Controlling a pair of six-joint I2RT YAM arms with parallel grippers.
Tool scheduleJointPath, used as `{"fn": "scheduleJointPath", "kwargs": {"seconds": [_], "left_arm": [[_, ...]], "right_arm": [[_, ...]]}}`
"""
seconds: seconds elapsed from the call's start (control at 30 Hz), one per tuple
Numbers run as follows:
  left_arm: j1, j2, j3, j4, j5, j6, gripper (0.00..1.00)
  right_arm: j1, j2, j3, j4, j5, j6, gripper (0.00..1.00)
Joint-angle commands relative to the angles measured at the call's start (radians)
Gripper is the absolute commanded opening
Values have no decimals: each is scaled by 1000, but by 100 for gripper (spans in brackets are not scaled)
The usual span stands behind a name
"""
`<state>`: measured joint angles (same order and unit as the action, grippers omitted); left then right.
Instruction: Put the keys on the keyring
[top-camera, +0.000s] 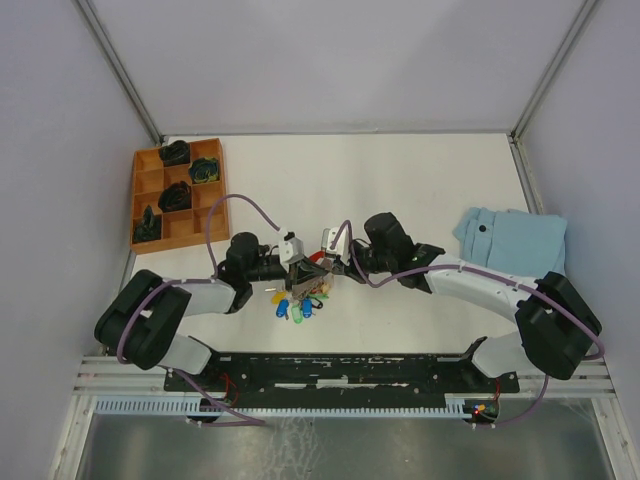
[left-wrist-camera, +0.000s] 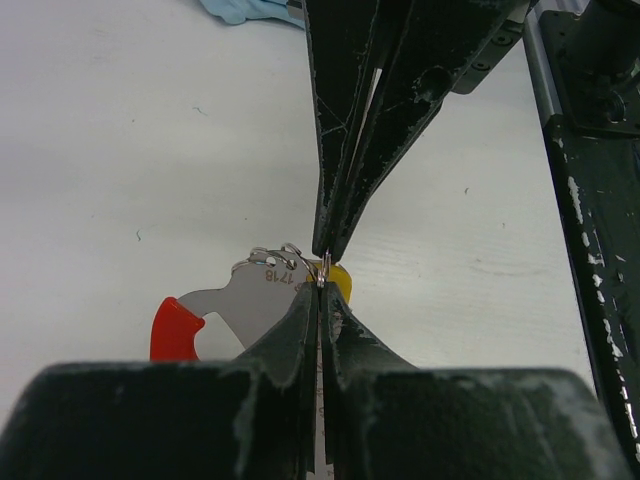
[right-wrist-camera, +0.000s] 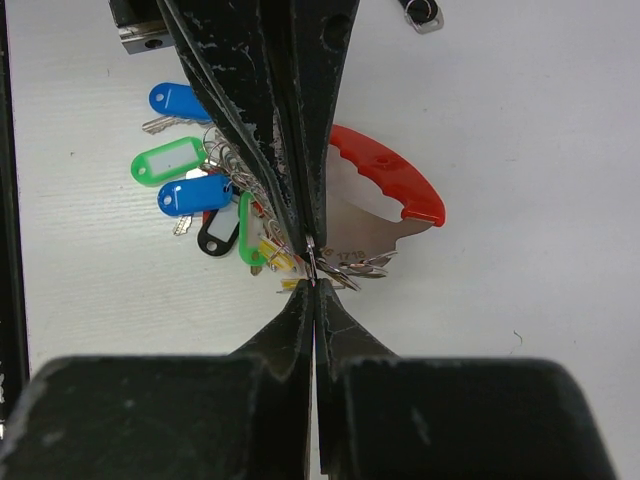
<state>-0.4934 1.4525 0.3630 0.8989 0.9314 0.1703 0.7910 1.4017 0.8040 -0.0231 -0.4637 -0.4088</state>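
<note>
The keyring (right-wrist-camera: 360, 235) is a grey metal plate stamped 1718 with wire rings and a curved red handle (right-wrist-camera: 400, 180). It also shows in the left wrist view (left-wrist-camera: 250, 295). My left gripper (left-wrist-camera: 320, 292) and right gripper (right-wrist-camera: 313, 284) meet tip to tip in the middle of the table (top-camera: 312, 270). Both are shut on the same thin wire ring of the keyring. The keys (right-wrist-camera: 185, 165), with blue, green and yellow tags, lie bunched on the table beside the ring, partly hidden behind the left fingers (right-wrist-camera: 270, 120). They also show in the top view (top-camera: 296, 306).
An orange compartment tray (top-camera: 140, 195) with dark objects stands at the back left. A folded light blue cloth (top-camera: 512, 240) lies at the right. A small black cylindrical piece (right-wrist-camera: 420, 12) lies beyond the keyring.
</note>
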Motion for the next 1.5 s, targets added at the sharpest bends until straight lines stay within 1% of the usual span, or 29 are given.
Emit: {"fn": "scheduleJointPath", "kwargs": {"seconds": [0.0,0.17,0.27,0.4,0.57,0.73,0.87,1.03,1.33,1.47], "left_arm": [[-24,-35,37,-26,-18,66,3],[-34,-23,53,-55,-8,72,3],[-36,-34,50,-64,-15,80,3],[-34,-46,43,-57,-38,78,3],[-23,-45,20,16,-53,37,3],[3,-29,3,108,-37,-31,3],[16,-16,1,145,-22,-63,3],[30,-2,-6,194,-6,-102,3],[32,3,-1,193,14,-109,3],[33,2,0,193,20,-111,3]], "right_arm": [[20,-15,70,79,-74,-2,2],[19,18,103,52,-103,-7,2],[18,33,132,20,-115,-12,6],[13,22,122,10,-94,-14,12],[-21,-22,83,5,-108,12,21],[-57,-78,33,13,-117,45,27],[-81,-117,-20,50,-138,90,30],[-106,-100,-53,98,-153,117,30],[-120,-49,-65,216,-202,119,29],[-122,-28,-62,239,-213,119,27]]}}
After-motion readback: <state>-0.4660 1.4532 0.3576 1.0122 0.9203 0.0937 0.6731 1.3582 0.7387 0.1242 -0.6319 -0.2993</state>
